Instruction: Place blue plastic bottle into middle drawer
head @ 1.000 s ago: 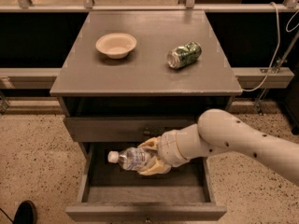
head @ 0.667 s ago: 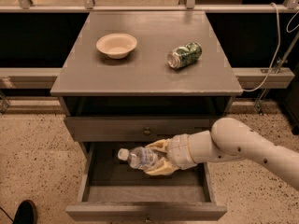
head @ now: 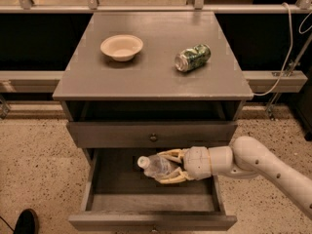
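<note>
Shifted right and a touch lower since 0.7 s ago: the small clear blue plastic bottle (head: 155, 165) with white cap and pale label, plus the smooth white arm (head: 263, 167) carrying it. Bottle lies on its side, cap pointing left, over the far half of the middle drawer (head: 146, 222), a wide shallow grey wooden tray pulled open toward the near side. Cannot tell if the bottle touches the flat drawer bottom. Two-finger gripper (head: 161, 168) reaches in from the right; its curved tan fingers (head: 171, 153) are clamped on the bottle body, one on the far side, one on the near side. Above it, the flat grey drawer front (head: 122, 134) with a small round dark knob is closed. On the matte grey cabinet top (head: 151, 82): round shallow beige bowl (head: 122, 47) far left, crushed green metal can (head: 192, 57) on its side to the right, well apart. Speckled floor (head: 34, 155) around the cabinet.
</note>
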`<action>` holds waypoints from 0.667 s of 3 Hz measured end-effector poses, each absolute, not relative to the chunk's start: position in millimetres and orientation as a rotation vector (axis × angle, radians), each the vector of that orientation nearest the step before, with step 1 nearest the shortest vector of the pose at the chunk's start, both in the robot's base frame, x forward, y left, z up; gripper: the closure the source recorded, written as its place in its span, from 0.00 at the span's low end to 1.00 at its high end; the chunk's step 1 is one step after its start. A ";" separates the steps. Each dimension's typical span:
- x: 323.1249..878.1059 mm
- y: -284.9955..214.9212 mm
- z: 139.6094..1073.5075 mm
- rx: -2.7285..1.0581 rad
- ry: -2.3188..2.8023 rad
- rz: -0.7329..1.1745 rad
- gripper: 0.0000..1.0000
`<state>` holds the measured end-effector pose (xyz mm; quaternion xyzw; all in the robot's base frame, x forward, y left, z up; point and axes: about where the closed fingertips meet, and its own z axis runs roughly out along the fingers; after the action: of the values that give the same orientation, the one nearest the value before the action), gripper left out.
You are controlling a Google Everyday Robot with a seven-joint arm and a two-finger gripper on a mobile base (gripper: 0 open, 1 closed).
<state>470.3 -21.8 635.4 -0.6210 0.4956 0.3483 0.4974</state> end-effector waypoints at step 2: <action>459.4 -43.0 601.8 -1.368 1.047 0.935 1.00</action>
<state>459.4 -43.0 601.8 -0.5796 0.4435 0.3961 0.5572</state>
